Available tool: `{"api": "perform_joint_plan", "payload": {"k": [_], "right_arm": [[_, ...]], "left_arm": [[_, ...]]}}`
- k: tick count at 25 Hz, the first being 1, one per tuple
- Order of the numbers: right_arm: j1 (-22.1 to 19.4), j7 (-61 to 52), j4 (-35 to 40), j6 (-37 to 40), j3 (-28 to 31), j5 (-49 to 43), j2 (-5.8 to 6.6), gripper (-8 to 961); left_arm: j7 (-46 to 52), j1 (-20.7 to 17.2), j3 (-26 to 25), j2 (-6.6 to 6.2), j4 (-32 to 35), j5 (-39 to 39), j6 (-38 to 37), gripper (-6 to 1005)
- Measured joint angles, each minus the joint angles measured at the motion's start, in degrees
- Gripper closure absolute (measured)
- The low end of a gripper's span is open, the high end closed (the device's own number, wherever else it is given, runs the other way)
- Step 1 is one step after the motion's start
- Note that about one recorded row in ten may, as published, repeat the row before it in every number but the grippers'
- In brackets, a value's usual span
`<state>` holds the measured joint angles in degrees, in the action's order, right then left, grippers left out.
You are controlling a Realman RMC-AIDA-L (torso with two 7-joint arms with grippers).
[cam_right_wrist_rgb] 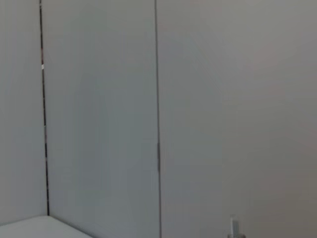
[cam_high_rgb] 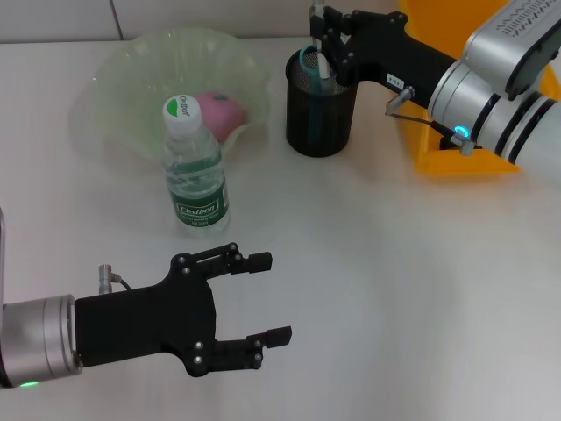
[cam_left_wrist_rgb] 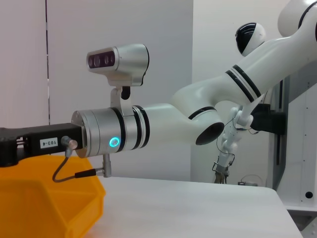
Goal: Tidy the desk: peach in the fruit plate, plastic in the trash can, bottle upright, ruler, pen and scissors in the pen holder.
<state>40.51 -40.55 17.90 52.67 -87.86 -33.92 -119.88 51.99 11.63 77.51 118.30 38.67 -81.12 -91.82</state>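
Right now we see our right tool (cam_high_rgb: 320, 39) reaching in from the right side of the head view and sitting over the mouth of the black mesh pen holder (cam_high_rgb: 321, 114). Light blue scissors (cam_high_rgb: 308, 63) stick up out of the holder just beside the tool's fingers, with something white next to them that we cannot name for sure. The right tool is nearly closed, its fingers gripping that white thing at the holder's mouth.

Our left tool (cam_high_rgb: 273, 298) hovers low over the near part of the white table (cam_high_rgb: 421, 281), its two black fingers spread wide and holding nothing.

The water bottle (cam_high_rgb: 195, 171) stands upright on the table, green label facing us, just in front of the pale green fruit plate (cam_high_rgb: 118, 79). The pink peach (cam_high_rgb: 221, 112) lies inside that plate, partly hidden behind the bottle's cap. The yellow trash can (cam_high_rgb: 438, 149) sits to the right of the pen holder, mostly covered by the right arm; the left wrist view shows one corner of it (cam_left_wrist_rgb: 44, 203) under that arm.
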Motion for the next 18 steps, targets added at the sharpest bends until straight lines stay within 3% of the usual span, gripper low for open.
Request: {"api": "perform_joint_plan", "payload": {"k": [12, 18], "right_arm": [[-0.42, 0.0, 0.2, -1.45, -1.5, 0.33, 0.0, 740], [-4.25, -3.37, 3.59, 6.3, -0.98, 0.37, 0.25, 449]], "left_arm": [[-0.05, 0.05, 0.0, 0.0, 0.41, 0.0, 0.06, 202], [-0.05, 0.05, -0.04, 0.0, 0.5, 0.19, -0.19, 202]]}}
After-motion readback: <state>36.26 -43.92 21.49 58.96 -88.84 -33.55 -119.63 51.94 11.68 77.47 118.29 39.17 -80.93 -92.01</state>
